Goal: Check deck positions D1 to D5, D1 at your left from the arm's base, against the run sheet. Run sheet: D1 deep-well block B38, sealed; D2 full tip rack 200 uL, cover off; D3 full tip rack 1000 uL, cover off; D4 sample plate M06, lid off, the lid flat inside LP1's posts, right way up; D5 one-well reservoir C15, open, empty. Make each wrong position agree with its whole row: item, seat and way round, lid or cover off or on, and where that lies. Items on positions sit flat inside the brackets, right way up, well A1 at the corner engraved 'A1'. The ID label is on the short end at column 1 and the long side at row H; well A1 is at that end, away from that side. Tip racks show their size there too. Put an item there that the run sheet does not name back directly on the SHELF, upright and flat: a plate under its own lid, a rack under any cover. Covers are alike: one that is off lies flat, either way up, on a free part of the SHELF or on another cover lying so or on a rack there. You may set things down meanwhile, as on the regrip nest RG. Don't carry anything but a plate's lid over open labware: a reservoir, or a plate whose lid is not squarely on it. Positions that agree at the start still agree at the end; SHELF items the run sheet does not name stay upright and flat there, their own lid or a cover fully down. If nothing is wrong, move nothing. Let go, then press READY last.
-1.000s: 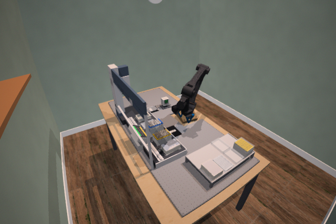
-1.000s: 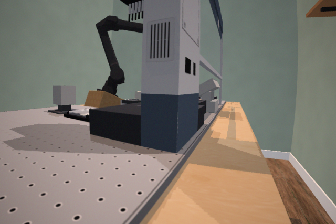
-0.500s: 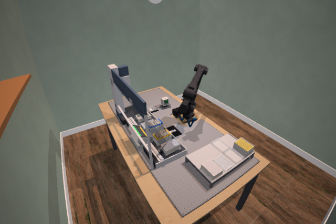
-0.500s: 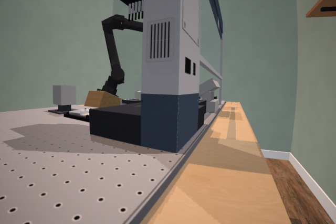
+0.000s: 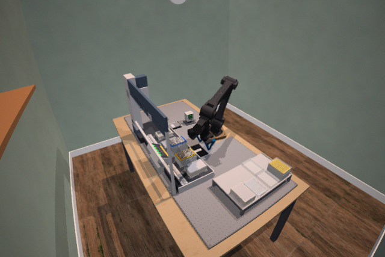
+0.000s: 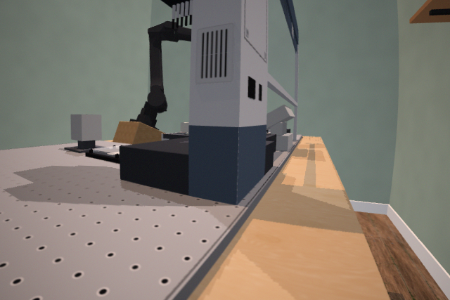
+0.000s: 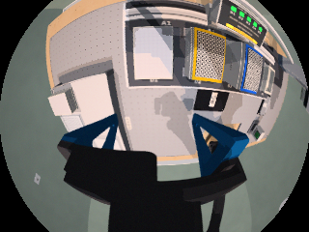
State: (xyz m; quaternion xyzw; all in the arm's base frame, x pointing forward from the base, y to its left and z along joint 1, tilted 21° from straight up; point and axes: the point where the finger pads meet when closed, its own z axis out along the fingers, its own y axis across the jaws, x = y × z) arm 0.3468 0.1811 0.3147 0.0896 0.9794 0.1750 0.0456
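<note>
Deck: walled tray (image 5: 198, 179) under the gantry beam (image 5: 145, 102); a blue-framed tip rack (image 5: 177, 141), next a yellow-framed tip rack (image 5: 185, 154), both uncovered and showing tips, then a white block (image 5: 196, 168) nearest the shelf end.
Shelf: platform (image 5: 224, 179) right beside the deck, carrying a yellow-topped rack (image 5: 279, 166), flat clear lids and a white plate.
Gripper: gripper (image 5: 205, 142) hangs spread wide, empty, blue fingers above grey deck plate beside the tip racks.
Obstructions: the gantry column (image 6: 227, 82) hides the deck positions from the exterior view.

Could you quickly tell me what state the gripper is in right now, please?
Gripper: open wide, holding nothing, hanging above the deck.
</note>
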